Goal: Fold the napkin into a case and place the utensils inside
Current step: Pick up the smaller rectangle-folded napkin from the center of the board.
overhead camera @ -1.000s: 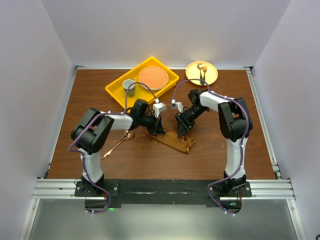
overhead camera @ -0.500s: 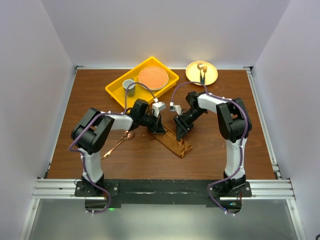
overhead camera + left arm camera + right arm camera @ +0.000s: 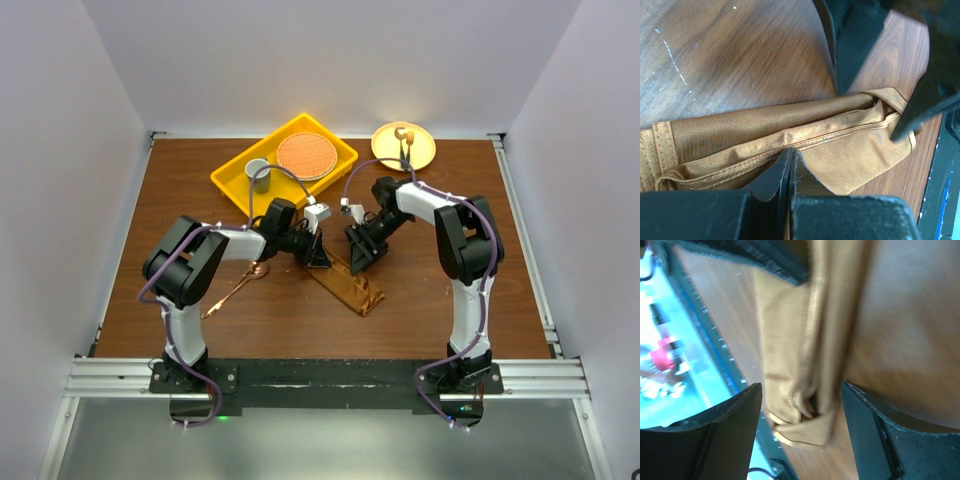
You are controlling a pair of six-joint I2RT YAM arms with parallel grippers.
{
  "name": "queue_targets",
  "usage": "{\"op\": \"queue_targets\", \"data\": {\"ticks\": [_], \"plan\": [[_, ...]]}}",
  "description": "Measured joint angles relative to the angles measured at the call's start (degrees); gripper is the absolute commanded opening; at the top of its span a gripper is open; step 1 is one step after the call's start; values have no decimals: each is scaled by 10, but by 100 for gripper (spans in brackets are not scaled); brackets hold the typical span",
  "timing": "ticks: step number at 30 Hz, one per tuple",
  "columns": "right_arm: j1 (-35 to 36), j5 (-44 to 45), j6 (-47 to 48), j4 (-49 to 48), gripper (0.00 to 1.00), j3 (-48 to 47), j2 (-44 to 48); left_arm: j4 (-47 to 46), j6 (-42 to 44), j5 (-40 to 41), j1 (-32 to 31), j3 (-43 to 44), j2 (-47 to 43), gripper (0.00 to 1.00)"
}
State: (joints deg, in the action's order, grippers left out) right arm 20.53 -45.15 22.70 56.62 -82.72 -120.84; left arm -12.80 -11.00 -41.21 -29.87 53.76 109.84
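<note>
Swung steeper, case [image 3: 805, 355] lies between right tool's [image 3: 801, 386] spread jaws.

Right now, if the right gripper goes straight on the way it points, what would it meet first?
Most likely the folded napkin: the right gripper is open, with the cloth lying between its fingers on the table. How far off it is I cannot tell.

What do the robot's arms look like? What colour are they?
The left arm and right arm are white tubes with chunky black joints. Thin purple cables loop along them. The left gripper and right gripper are black, with two fingers each.
</note>
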Motion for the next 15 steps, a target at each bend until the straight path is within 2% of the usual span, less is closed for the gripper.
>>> {"op": "queue_targets", "data": {"ticks": [7,15], "plan": [[-43,63,14,-11,73,-54,-6,-1,-2,0,0,0,1,0],[-18,71,7,-44,72,-7,22,-2,-5,-1,1,0,1,0]]}}
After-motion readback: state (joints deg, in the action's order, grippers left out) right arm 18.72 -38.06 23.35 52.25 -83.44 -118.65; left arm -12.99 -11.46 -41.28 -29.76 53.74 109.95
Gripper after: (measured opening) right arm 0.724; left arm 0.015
